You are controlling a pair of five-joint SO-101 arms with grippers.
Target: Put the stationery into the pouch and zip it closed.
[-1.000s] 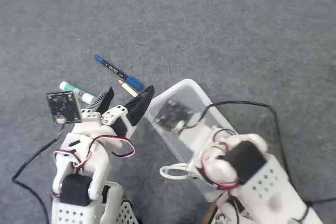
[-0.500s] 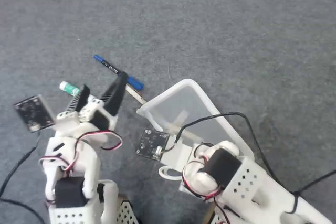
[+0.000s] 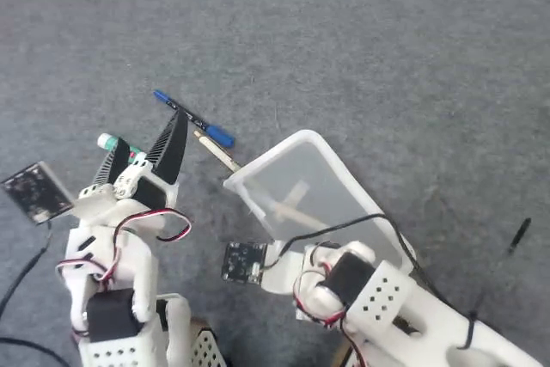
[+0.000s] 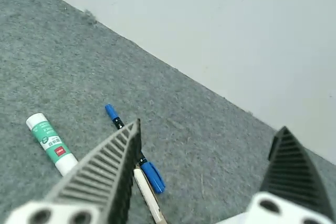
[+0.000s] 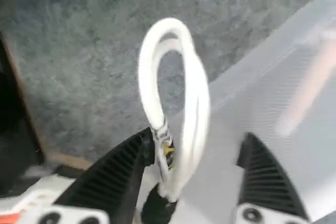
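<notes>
- Left gripper (image 3: 144,148) spread wide: glue stick (image 3: 110,143) just beside at 9 o'clock, pen (image 3: 193,118) at 1, pencil (image 3: 215,150) at 3, pouch (image 3: 318,186) at 4.
- Right gripper (image 5: 198,136) spread, the pouch's loop (image 5: 198,103) between its jaws.

On the grey carpet (image 3: 387,66) I count two robot arms, the left arm (image 3: 137,268) and the right arm (image 3: 387,294). There are three loose stationery things: one blue pen (image 3: 193,118), one pale pencil (image 3: 216,152) and one glue stick (image 3: 107,141). There is one clear pouch (image 3: 296,145) with one pale stick (image 3: 296,208) inside it, and one white loop (image 5: 195,114).
</notes>
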